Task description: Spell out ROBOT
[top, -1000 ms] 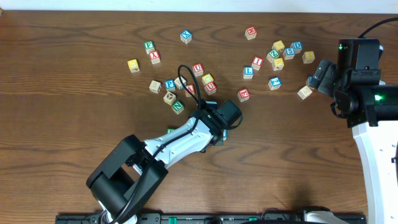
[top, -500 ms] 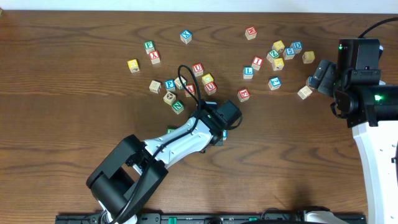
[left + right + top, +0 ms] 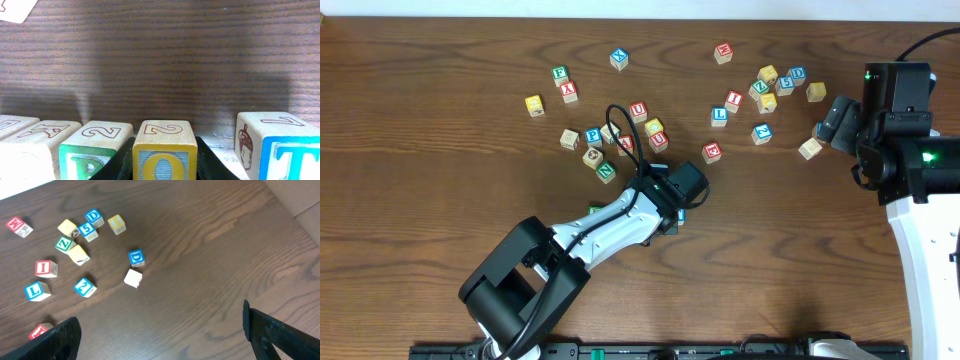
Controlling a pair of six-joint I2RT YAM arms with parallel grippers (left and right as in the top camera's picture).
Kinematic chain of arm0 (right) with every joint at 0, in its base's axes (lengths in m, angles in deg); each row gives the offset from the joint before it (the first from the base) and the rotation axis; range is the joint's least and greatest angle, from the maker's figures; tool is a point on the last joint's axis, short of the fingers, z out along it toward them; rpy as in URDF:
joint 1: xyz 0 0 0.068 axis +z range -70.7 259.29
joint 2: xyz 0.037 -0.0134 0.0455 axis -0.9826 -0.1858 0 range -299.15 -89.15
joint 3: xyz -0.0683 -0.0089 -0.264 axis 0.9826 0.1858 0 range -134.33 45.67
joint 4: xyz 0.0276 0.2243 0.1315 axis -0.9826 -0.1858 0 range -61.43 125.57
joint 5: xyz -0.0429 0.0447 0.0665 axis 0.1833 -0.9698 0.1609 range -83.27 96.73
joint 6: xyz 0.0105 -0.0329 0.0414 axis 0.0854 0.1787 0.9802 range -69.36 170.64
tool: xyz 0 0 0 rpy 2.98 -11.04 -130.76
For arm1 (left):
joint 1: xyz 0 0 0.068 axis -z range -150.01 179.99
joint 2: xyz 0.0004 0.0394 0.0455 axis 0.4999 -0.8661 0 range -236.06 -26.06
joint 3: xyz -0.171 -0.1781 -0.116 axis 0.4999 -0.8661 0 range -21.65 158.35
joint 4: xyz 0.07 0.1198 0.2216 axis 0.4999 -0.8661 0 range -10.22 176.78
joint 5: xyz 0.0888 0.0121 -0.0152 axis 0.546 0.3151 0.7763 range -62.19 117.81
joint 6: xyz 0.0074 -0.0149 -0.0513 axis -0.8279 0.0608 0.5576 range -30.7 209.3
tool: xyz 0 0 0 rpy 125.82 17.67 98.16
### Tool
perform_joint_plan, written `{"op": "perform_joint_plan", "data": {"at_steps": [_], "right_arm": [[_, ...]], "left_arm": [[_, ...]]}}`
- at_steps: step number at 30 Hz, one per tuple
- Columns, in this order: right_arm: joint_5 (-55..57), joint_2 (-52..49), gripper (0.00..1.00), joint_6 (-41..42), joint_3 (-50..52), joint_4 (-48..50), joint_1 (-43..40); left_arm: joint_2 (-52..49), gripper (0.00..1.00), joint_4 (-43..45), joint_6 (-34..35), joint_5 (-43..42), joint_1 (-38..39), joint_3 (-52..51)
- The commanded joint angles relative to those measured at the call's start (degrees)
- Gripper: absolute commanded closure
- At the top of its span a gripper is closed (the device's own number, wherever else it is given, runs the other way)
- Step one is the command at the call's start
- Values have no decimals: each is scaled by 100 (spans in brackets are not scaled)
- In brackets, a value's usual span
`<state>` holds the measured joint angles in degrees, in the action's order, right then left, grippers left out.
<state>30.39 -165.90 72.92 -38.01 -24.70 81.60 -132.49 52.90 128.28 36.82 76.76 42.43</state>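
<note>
In the left wrist view my left gripper (image 3: 164, 162) is shut on a yellow O block (image 3: 165, 150) resting on the table. It stands in a row between a green block with a B or R (image 3: 92, 150) on its left and a blue T block (image 3: 280, 145) on its right, with a gap before the T. More blocks (image 3: 30, 142) continue left. In the overhead view the left gripper (image 3: 672, 205) hides the row. My right gripper (image 3: 160, 330) is open and empty above bare wood at the right.
Loose letter blocks lie scattered at the back: a cluster by the left arm (image 3: 620, 135), another at the upper right (image 3: 770, 85), and a blue D (image 3: 136, 257) and plain block (image 3: 132, 277) near the right gripper. The left arm's cable (image 3: 620, 115) loops over blocks.
</note>
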Motion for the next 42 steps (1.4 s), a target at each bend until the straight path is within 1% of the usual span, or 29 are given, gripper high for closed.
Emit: {"op": "perform_joint_plan", "data": {"at_steps": [1,14,17,42], "right_arm": [[81,13,1,-50,-85,2,-17],[81,13,1,-48,-85,0,-17],[81,13,1,-48,-85,0,-17],[81,13,1,-50,-85,2,-17]], "left_arm": [[-74,92,-37,33,232,4,-96],[-74,92,-57,81,247,4,-96],[-74,92,-94,229,269,4,-96],[-74,91,-94,227,330,4,-96]]}}
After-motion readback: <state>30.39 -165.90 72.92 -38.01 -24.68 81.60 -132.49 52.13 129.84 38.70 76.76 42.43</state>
